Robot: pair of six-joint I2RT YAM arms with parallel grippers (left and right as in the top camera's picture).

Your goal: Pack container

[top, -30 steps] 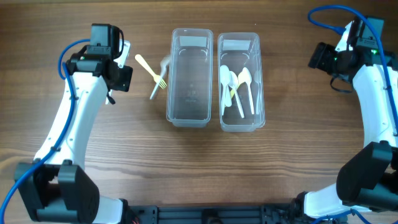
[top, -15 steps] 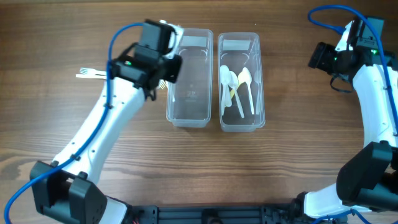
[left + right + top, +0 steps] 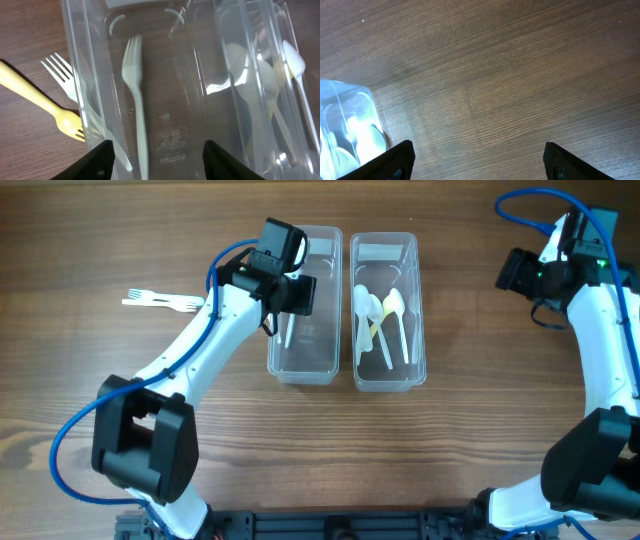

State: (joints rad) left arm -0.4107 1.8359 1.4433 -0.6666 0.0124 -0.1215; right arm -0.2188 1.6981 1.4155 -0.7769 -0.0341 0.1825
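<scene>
Two clear containers stand side by side. In the left container (image 3: 301, 377) (image 3: 84, 75) lies one white fork (image 3: 288, 332) (image 3: 135, 105), lengthwise and free of any grip. My left gripper (image 3: 282, 288) (image 3: 162, 167) hovers open above it, one finger on each side of the fork's handle. The right container (image 3: 386, 386) (image 3: 250, 45) (image 3: 342, 97) holds several white spoons (image 3: 385, 320) (image 3: 262, 82). Outside the left wall a yellow fork (image 3: 42, 102) and a white fork (image 3: 60, 75) lie on the table. My right gripper (image 3: 512, 272) (image 3: 480, 165) is open over bare wood, far right.
Another white fork (image 3: 160, 302) lies on the wooden table (image 3: 450, 450) left of the containers. The left arm (image 3: 190, 350) stretches diagonally across the table's left half. The right arm (image 3: 605, 340) stands along the right edge.
My left gripper swung right from the table to above the left container and opened. The white fork now lies in that container. The right arm has not moved.
</scene>
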